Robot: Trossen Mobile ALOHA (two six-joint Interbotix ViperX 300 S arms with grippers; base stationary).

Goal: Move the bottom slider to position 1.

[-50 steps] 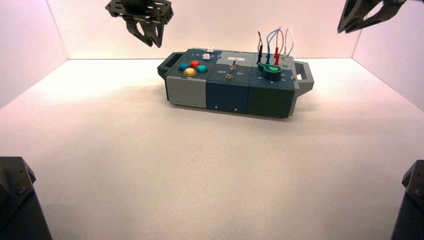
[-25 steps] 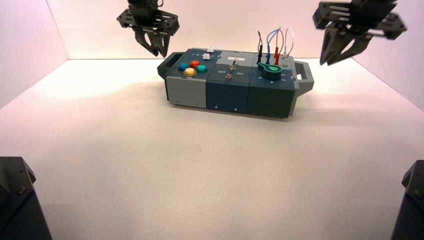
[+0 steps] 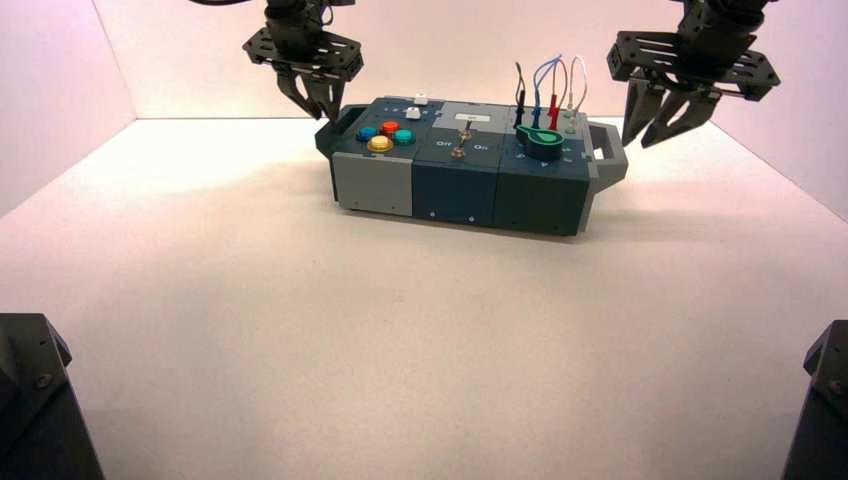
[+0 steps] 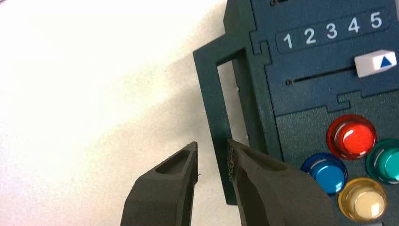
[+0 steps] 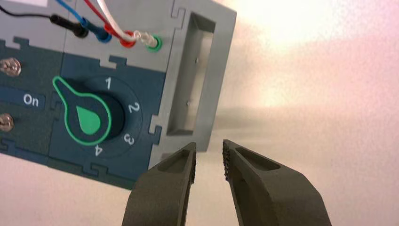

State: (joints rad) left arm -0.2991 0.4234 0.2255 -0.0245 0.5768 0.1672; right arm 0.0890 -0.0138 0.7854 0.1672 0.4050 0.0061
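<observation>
The bottom slider (image 4: 375,63), a white knob, is seen on the dark teal panel at the far left of the box (image 3: 455,190), set at the 5 end of its track, well apart from position 1 (image 4: 288,41). Red (image 4: 352,137), blue (image 4: 327,175), yellow (image 4: 363,199) and green (image 4: 387,161) buttons are grouped on its near side. The left gripper (image 3: 326,119) is held above the box's left handle (image 4: 214,113), jaws spread. The right gripper (image 3: 636,143) is held near the right handle (image 5: 214,80), its jaws also spread, with nothing pinched by either.
</observation>
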